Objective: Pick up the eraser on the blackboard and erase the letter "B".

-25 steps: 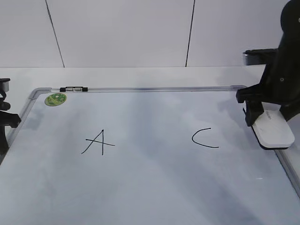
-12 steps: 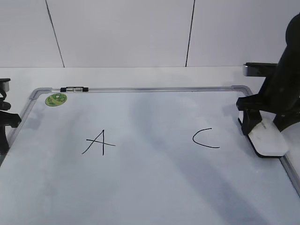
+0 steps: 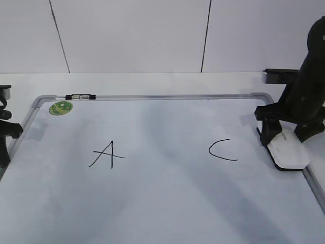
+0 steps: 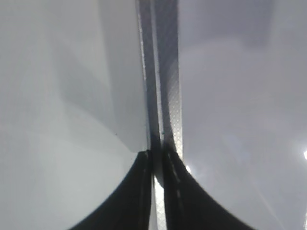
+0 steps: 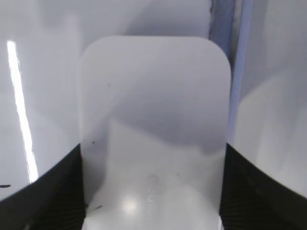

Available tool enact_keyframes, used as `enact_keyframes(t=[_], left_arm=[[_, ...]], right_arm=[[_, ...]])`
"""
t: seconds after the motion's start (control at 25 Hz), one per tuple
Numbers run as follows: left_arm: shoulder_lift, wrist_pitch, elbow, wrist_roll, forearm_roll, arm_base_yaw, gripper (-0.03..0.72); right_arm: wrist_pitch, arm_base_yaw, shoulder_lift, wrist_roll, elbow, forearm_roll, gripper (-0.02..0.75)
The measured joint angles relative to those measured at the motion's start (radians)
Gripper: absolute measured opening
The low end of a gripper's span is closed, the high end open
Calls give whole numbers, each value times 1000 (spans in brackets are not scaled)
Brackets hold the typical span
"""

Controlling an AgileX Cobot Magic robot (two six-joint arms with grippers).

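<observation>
The eraser (image 3: pixel 289 152), a white block with a black base, lies on the whiteboard (image 3: pixel 162 198) at its right edge, to the right of the letter "C" (image 3: pixel 222 150). My right gripper (image 3: pixel 283 138) is shut on it; in the right wrist view the eraser (image 5: pixel 153 110) fills the space between the jaws (image 5: pixel 152 191). No letter "B" shows: the board between "A" (image 3: pixel 106 154) and "C" is bare. My left gripper (image 3: pixel 4 140) is shut and empty over the board's left frame (image 4: pixel 165 96), as the left wrist view (image 4: pixel 157 167) shows.
A green round sticker (image 3: pixel 60 107) sits at the board's far left corner. A small black-and-silver clip (image 3: pixel 79 96) lies on the far frame. The board's grey frame (image 5: pixel 225 19) runs just right of the eraser. A white wall stands behind the table.
My right gripper has moved slightly left and down with the eraser, which was tilted above the board's right edge and now lies flat on it. The left arm has not moved.
</observation>
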Motion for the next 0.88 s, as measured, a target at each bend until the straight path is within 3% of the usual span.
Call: enact_keyframes(t=[0.32, 0.52, 0.88], left_arm=[[0, 0, 0, 0, 0, 0, 30], [0, 0, 0, 0, 0, 0, 30], [0, 0, 0, 2, 0, 0, 30]], right_arm=[[-7, 0, 2, 0, 0, 4, 524], [0, 0, 4, 2, 0, 13, 641], [116, 0, 4, 3, -112, 12, 655]])
